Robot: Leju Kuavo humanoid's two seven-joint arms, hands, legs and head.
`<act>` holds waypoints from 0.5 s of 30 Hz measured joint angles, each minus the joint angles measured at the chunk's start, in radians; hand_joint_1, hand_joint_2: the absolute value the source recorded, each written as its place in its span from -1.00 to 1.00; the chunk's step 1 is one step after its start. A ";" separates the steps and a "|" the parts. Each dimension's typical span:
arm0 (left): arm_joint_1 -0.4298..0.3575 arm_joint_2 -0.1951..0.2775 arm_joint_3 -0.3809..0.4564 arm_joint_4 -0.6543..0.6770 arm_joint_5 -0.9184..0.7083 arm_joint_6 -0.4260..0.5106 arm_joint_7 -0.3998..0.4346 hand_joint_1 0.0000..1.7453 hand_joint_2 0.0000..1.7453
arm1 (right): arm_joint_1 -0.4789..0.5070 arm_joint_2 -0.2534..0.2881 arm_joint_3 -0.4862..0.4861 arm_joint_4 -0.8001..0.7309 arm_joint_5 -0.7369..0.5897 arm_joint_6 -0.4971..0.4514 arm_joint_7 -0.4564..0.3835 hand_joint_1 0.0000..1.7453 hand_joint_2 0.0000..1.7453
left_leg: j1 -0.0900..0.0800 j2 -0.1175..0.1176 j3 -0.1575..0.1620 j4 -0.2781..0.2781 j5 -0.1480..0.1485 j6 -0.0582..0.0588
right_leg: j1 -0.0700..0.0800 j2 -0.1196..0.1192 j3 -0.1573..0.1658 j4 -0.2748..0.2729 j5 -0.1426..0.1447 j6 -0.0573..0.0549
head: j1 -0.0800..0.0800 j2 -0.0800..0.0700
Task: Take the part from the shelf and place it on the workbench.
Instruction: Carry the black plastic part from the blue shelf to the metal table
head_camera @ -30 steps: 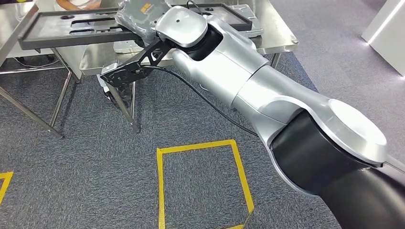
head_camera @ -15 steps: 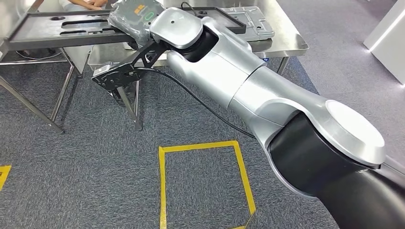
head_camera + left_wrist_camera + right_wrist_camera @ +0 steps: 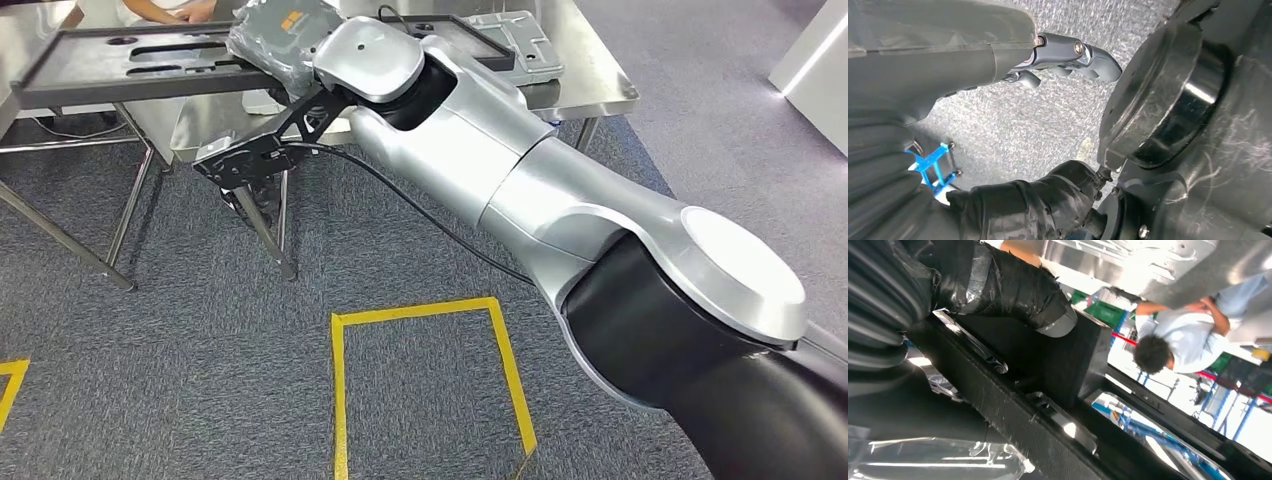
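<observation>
The right hand point(image 3: 285, 40) is gripping the black part point(image 3: 130, 60), carrying it over the steel desk point(image 3: 590, 85). Off the shelf already; setting down remains. The left hand point(image 3: 1068, 55) is hanging with nothing held, fingers loosely curled.

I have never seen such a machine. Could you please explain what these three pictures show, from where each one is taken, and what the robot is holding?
This is a humanoid robot with two silver arms. The head view looks down from high on its body: its right arm reaches toward a steel workbench. Its right hand, under a grey cover, grips a long black part at the bench. A flat metal plate lies on the bench. The right wrist view, taken behind that hand, shows taped fingers wrapped over the black part, with a person beyond. The left wrist view looks at the carpet; the left hand holds nothing.
</observation>
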 joint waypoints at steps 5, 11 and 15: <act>0.001 0.000 0.009 0.002 -0.001 0.000 -0.001 -1.00 1.00 | -0.008 0.000 0.013 0.000 -0.004 0.000 0.000 1.00 1.00 | -0.008 0.004 0.087 -0.200 0.075 0.016 | 0.006 0.001 0.005 0.013 -0.022 0.023 | -0.002 0.000; 0.004 0.000 0.012 0.004 -0.003 -0.001 -0.001 -1.00 1.00 | -0.009 0.000 0.016 -0.001 -0.006 0.000 -0.001 1.00 1.00 | -0.006 -0.001 0.100 -0.202 0.062 0.054 | 0.004 0.000 -0.068 0.164 -0.100 0.043 | 0.004 0.000; 0.005 0.000 0.012 0.005 -0.004 -0.001 -0.001 -1.00 1.00 | -0.001 0.000 0.016 -0.001 -0.007 0.000 -0.002 1.00 1.00 | -0.012 -0.004 0.116 -0.200 0.049 0.063 | 0.005 0.000 -0.162 0.287 -0.092 0.034 | 0.006 0.000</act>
